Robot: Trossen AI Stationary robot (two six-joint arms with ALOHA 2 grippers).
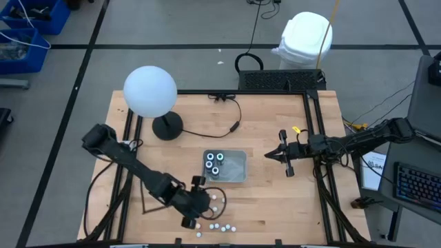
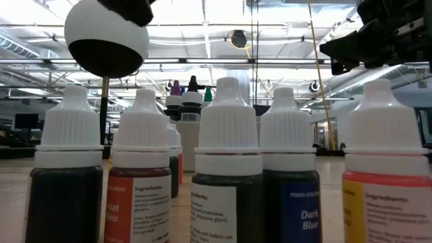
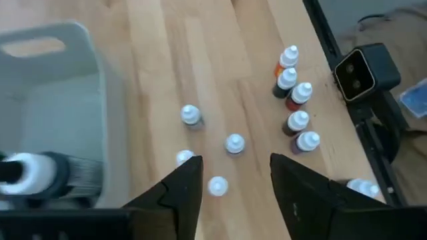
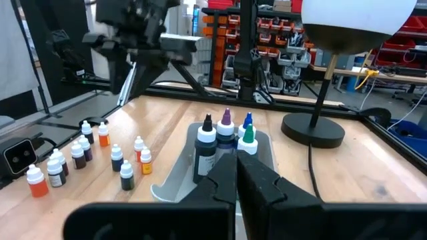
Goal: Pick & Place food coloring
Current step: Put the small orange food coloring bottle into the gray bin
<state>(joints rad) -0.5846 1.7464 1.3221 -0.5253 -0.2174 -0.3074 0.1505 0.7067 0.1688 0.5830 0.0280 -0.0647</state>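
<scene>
Several small white-capped food coloring bottles (image 3: 235,143) stand upright on the wooden table near its front edge, some loose and some in a cluster (image 3: 293,100); the low view shows a row of them (image 2: 226,169) close up. Taller bottles with coloured tips (image 4: 227,137) stand in the clear grey tray (image 1: 238,172). My left gripper (image 3: 233,180) hovers open above the loose bottles (image 1: 215,207), slanting down and touching none. My right gripper (image 1: 275,156) is shut with nothing in it. It hangs level above the table, right of the tray.
A lamp with a white globe (image 1: 150,91) and a black base (image 1: 167,126) stands at the table's far left, its cord running toward the tray. A small black camera (image 3: 360,70) sits at the front edge by the bottle cluster. Bare wood lies right of the tray.
</scene>
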